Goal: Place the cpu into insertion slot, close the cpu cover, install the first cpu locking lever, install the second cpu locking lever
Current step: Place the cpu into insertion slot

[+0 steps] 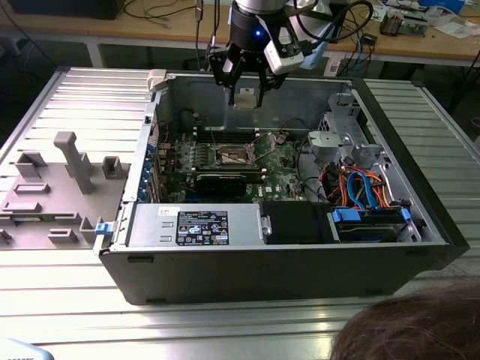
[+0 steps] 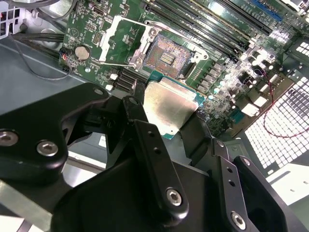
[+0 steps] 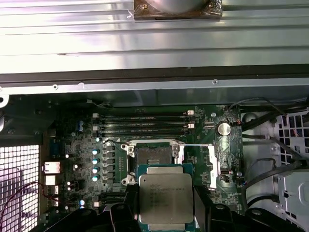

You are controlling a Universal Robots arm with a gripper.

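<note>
Your gripper [image 1: 246, 96] is clamping down on the cpu [image 3: 165, 198], fingers [image 2: 145, 140] pinching it from two opposite edges with the silvery top face looking up at the cameras in both wrist views. In the exterior view it's hanging up high over the open computer case [image 1: 262, 262], about level with the far wall's top edge, so the chip is sitting well above the green circuit board [image 3: 212, 130] and not touching anything down there. The insertion slot [image 3: 152, 159] is lying bare, dark recess with the contact field showing, and in the first wrist view the cpu is lining up just beside it, overlapping its near edge. The cpu cover [image 2: 108, 38] is standing flipped open off to one side of the socket, nothing closed over it. The long memory slots [image 3: 145, 124] are running along the far side of the socket. Someone's hair [image 1: 420, 330] is poking into the exterior view's lower right corner.
</note>
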